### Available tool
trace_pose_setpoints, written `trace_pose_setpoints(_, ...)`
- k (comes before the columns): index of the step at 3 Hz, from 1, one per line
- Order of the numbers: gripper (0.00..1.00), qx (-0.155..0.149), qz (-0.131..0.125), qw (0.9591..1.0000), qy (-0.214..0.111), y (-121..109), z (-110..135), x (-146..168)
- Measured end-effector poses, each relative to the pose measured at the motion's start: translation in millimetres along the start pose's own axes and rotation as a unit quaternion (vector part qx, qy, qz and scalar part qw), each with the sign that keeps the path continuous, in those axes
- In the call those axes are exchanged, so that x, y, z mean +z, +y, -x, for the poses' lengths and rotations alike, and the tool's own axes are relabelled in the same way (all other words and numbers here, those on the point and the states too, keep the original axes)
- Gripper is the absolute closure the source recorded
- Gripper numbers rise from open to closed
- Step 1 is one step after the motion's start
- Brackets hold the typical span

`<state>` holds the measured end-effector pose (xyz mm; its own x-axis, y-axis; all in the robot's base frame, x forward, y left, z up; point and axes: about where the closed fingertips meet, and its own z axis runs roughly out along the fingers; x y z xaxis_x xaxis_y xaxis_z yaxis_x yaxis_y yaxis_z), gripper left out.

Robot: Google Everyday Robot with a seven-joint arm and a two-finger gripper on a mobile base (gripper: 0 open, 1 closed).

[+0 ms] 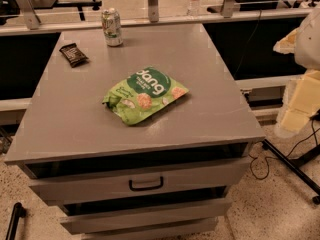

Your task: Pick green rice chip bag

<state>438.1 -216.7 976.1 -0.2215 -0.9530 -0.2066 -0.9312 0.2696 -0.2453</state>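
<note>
Green bag [145,95] centred, gripper [299,106] far right

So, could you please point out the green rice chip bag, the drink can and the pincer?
green rice chip bag [145,95], camera view, middle of the pouch.
drink can [112,27], camera view, middle of its side.
pincer [298,104], camera view, pale body at the right edge, off the table.
</note>
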Motion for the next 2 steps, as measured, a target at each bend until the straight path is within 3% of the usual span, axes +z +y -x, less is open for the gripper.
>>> trace_pose_setpoints(1, 0.00, 0.000, 0.000, 1.0000, 0.000, 0.0, 0.0, 0.0)
trace_pose_setpoints(2, 0.00, -0.031, -0.007, 0.9994, -0.010, -10.0, 13.4, 6.1)
